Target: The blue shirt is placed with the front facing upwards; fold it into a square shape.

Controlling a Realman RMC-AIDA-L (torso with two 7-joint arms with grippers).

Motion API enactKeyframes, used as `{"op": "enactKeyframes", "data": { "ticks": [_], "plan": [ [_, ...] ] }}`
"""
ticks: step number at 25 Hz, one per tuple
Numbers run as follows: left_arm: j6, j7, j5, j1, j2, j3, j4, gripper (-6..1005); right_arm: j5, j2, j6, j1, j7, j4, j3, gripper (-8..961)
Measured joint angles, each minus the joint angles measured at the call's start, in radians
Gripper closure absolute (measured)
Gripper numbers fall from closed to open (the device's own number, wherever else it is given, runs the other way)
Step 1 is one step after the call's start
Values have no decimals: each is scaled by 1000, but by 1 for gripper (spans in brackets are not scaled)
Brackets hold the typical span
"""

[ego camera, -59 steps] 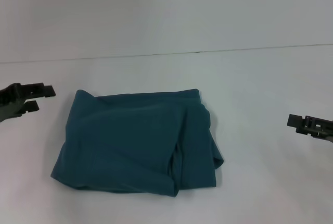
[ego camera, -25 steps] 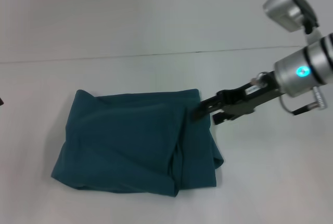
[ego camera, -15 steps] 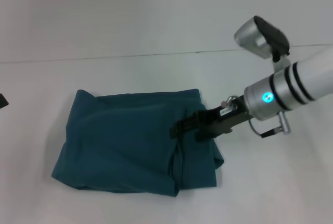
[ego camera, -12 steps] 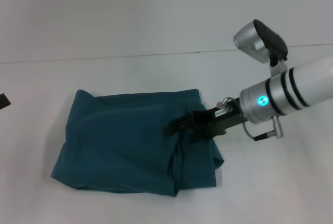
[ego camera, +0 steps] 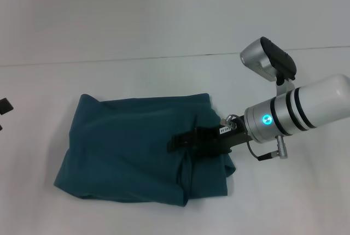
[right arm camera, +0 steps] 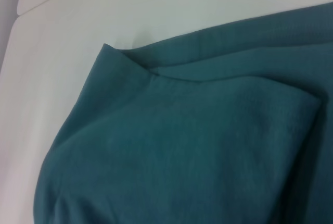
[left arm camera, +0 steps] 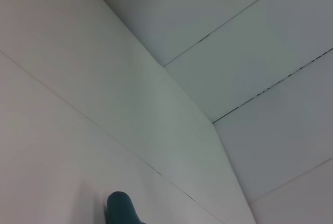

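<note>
The blue shirt (ego camera: 126, 147) lies on the white table as a rumpled, roughly square bundle, plain teal side up, with loose folds along its right edge. My right gripper (ego camera: 178, 141) reaches in from the right and sits low over the shirt's right third, at a vertical crease. The right wrist view is filled by the shirt (right arm camera: 182, 146), with one corner of it against the table. Only a dark sliver of my left gripper (ego camera: 4, 106) shows at the far left edge, well away from the shirt. A tip of the shirt (left arm camera: 120, 208) shows in the left wrist view.
The white table (ego camera: 164, 76) runs back to a seam line (ego camera: 164, 57) against a white wall. My right arm's silver forearm (ego camera: 295, 115), with its wrist camera, crosses the space right of the shirt.
My right arm has swung in from the right edge and pushed steadily leftward over the shirt's right part. My left gripper has drawn back to the left edge. The shirt has not visibly moved.
</note>
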Motion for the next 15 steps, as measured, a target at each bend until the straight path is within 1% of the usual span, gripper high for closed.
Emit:
{"op": "enactKeyframes", "data": {
  "ticks": [6,12,15],
  "plan": [
    [-14,16,0,-5,0,1,-34,51,6,10,34,4,-10,20,-1,39],
    [-26,22,0,-7,3,2,-55,51,16,15,63,18,-24,49,1,40],
    [-27,24,0,-8,4,2,-56,51,50,15,64,17,-40,49,-1,41]
  ]
}}
